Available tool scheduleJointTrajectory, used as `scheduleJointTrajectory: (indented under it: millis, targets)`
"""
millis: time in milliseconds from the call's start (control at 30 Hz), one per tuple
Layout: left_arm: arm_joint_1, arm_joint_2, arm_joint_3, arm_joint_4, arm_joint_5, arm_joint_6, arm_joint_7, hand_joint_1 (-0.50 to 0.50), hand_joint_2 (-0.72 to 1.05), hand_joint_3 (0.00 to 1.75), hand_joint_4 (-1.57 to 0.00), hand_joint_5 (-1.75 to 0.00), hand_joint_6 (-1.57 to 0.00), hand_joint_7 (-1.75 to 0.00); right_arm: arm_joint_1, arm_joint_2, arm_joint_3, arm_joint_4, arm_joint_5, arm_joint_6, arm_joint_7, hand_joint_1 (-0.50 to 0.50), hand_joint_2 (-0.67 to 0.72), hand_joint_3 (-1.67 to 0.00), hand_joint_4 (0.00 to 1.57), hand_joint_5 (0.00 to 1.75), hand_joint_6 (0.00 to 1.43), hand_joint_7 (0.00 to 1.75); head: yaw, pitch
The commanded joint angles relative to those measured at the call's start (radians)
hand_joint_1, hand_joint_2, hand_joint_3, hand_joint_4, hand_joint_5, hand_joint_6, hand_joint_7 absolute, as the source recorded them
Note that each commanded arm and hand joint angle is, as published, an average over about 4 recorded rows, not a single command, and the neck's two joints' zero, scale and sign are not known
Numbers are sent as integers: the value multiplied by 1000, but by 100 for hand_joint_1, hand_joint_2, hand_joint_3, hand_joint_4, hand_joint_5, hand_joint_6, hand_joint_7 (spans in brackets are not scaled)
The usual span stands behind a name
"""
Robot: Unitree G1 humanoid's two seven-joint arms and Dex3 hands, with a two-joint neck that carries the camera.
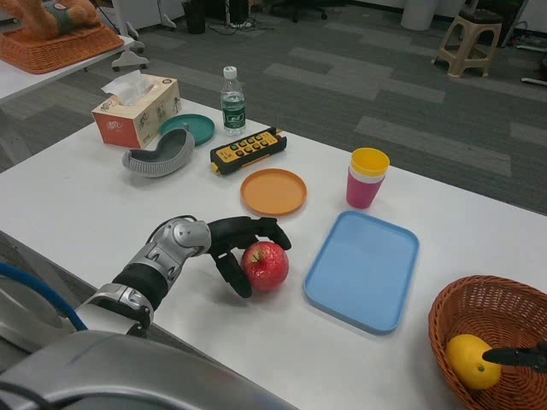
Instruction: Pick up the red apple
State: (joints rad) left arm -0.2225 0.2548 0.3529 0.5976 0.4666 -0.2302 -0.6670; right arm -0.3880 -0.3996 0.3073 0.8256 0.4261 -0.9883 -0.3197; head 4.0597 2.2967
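A red apple (267,266) sits on the white table (77,213) just left of a light blue tray. My left hand (241,246) wraps around it from the left, fingers curled over its top and under its near side, touching it. The apple still seems to rest on the table. Only the black fingertips of my right hand (517,355) show at the right edge, over a wicker basket; I cannot tell how they stand.
The blue tray (363,270) lies right of the apple. An orange plate (273,192) is behind it, with stacked yellow and pink cups (367,178), a black and yellow power strip, a water bottle (232,102), a tissue box (135,111), a teal plate (190,128). The basket (479,307) holds a lemon (470,360).
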Motion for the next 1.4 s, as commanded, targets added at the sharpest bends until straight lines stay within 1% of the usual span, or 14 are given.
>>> scheduleJointTrajectory:
  millis: [33, 100, 267, 367, 467, 533, 567, 633, 700, 800, 900, 967, 1167, 1400]
  targets:
    - [26, -17, 33, -50, -53, 10, -9, 50, 105, 17, -122, -139, -52, -119, 9, -3, -8, -11, 5, -3, -2, -17, 72, 0, 0, 0, 0, 0, -6, 7]
    - [29, -28, 56, -84, -108, 1, -7, 50, 105, 17, -119, -133, -50, -119, 9, -3, -8, -11, 5, -3, -2, -17, 72, 0, 0, 0, 0, 0, -10, 11]
    - [30, -53, 105, -173, -312, -49, 16, 50, 105, 17, -116, -133, -49, -119, 9, -4, -8, -11, 5, -3, -2, -17, 72, 0, 0, 0, 0, 0, -26, 25]
    - [28, -57, 109, -219, -399, -58, 34, 50, 105, 17, -119, -133, -50, -119, 9, -5, -9, -11, 5, -3, -2, -17, 72, 0, 0, 0, 0, 0, -41, 37]
    - [23, -58, 110, -267, -453, -56, 53, 50, 105, 17, -120, -131, -50, -119, 9, -5, -10, -11, 6, -3, -2, -17, 72, 0, 0, 0, 0, 0, -59, 50]
    - [13, -59, 116, -311, -475, -54, 70, 50, 105, 17, -121, -128, -52, -120, 9, -6, -10, -11, 6, -3, -2, -17, 72, 0, 0, 0, 0, 0, -80, 64]
    - [6, -62, 120, -330, -482, -53, 80, 50, 105, 17, -122, -128, -53, -122, 9, -6, -10, -11, 6, -3, -2, -17, 72, 0, 0, 0, 0, 0, -106, 76]
    - [-15, -75, 135, -373, -492, -49, 103, 50, 105, 17, -124, -133, -54, -126, 9, -7, -8, -10, 6, -3, -2, -17, 72, 0, 0, 0, 0, 0, -154, 98]
    - [-37, -98, 153, -416, -502, -45, 140, 50, 105, 17, -125, -133, -56, -126, 9, -6, -4, -9, 6, -3, -2, -17, 72, 0, 0, 0, 0, 0, -223, 132]
    - [-56, -121, 156, -446, -519, -44, 192, 50, 105, 17, -130, -133, -62, -126, 7, -5, 1, -9, 6, -3, -2, -17, 72, 0, 0, 0, 0, 0, -327, 185]
    - [-79, -116, 126, -452, -527, -39, 215, 50, 105, 17, -131, -133, -62, -126, 3, -2, 2, -11, 6, -3, -2, -17, 72, 0, 0, 0, 0, 0, -399, 224]
    - [-94, -111, 110, -453, -529, -35, 228, 50, 105, 17, -131, -133, -63, -126, 1, 1, 3, -13, 6, -3, -2, -17, 72, 0, 0, 0, 0, 0, -425, 234]
    - [-110, -105, 94, -450, -530, -27, 238, 50, 105, 17, -131, -133, -63, -126, 1, 5, 1, -13, 6, -3, -2, -17, 72, 0, 0, 0, 0, 0, -488, 253]
    - [-117, -104, 85, -442, -525, -22, 244, 48, 105, 17, -131, -133, -63, -126, -10, 5, 11, -6, 6, -3, -2, -17, 72, 0, 0, 0, 0, 0, -517, 247]
